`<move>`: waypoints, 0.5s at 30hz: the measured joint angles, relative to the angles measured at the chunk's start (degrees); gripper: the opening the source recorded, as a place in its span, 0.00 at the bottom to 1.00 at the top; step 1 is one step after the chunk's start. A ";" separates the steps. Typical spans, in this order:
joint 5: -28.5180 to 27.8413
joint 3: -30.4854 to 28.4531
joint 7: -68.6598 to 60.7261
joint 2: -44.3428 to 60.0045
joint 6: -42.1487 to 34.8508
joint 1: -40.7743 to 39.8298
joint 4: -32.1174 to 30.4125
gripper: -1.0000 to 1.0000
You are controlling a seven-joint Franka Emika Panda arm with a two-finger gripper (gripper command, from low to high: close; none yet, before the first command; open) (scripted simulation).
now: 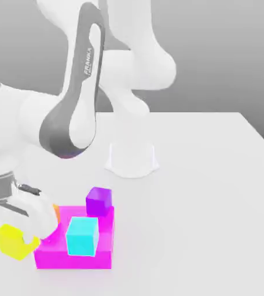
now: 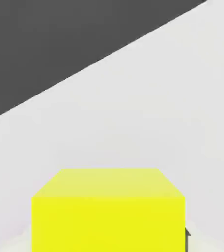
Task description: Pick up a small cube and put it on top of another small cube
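Nearest the camera in the exterior view: the yellow cube (image 1: 11,240) sits at the tip of the gripper (image 1: 25,240), low over the white bench (image 1: 215,191). In the hand view the yellow cube (image 2: 109,211) sits square and close against the hand. Fingers (image 1: 33,215) look clamped on the yellow cube, drawn in as far as the cube lets them; whether it has lifted off the bench I cannot tell from this angle.

Just beyond the fingers, toward the exterior view's right: a sliver of the orange cube (image 1: 56,213), mostly hidden behind the white hand. It appears to rest on the far left corner of the magenta slab (image 1: 70,254), though the overlap makes that a guess.

Further right on the slab: the cyan cube (image 1: 81,236), upright, and behind it the purple cube (image 1: 98,201) at the slab's far edge. Well beyond those stands the robot's white base (image 1: 131,159).

Risks from here, as judgement:
- Orange cube lies very close to the hand; a low sideways carry could knock it off position.
- Cyan cube is a near neighbour; a wide approach may clip it.
- If the grip is off-centre, the yellow cube may twist and land skewed, then slide off the orange top.
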 joint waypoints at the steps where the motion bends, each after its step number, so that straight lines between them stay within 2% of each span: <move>1: -1.02 -0.31 2.21 -2.10 -0.60 -0.02 -1.36 0.00; 9: -13.02 1.56 22.63 -18.80 -5.20 -4.52 -12.10 0.00; 14: -11.36 1.38 22.68 -11.84 4.20 -4.33 -14.62 0.00; 15: -10.83 1.30 22.32 -10.60 5.61 -4.13 -14.83 1.00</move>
